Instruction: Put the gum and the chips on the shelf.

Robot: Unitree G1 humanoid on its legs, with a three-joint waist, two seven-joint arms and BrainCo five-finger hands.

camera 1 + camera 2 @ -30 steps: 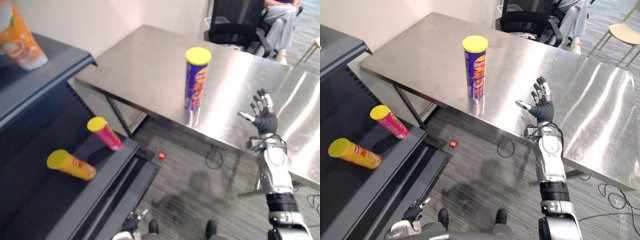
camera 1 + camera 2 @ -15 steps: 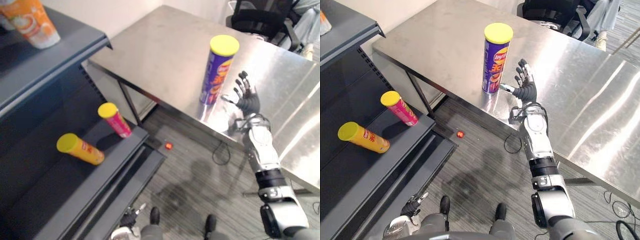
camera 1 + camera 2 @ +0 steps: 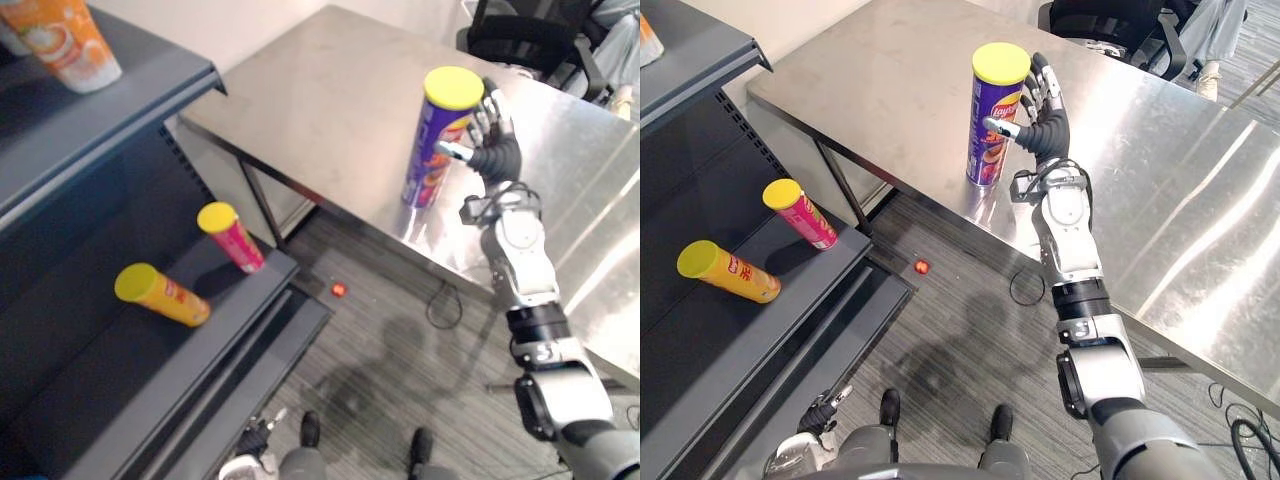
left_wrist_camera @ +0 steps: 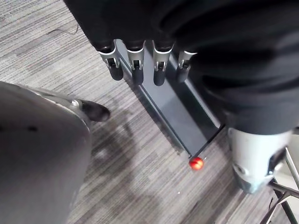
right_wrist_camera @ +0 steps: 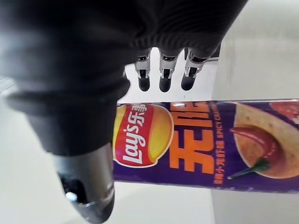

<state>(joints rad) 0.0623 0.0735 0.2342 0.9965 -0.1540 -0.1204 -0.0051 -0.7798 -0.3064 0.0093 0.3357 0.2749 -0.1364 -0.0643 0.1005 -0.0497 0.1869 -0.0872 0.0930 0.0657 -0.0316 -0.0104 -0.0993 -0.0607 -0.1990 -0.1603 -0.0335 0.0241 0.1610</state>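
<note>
Right eye view: the purple chips can (image 3: pixel 993 125) stands upright on the steel table (image 3: pixel 870 70). My right hand (image 3: pixel 1045 125) is at its three o'clock, unclenched, with the thumb across the can's front. At eight o'clock the shelf (image 3: pixel 790 290) holds a pink can (image 3: pixel 802 217) and a yellow can (image 3: pixel 728 273), both standing upright. My left hand (image 4: pixel 134 63) hangs relaxed.

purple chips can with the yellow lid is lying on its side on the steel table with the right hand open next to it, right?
Not quite. The purple chips can with the yellow lid stands upright on the steel table, not on its side; the right eye view shows this. The rest holds: the right hand is open next to it.
</note>
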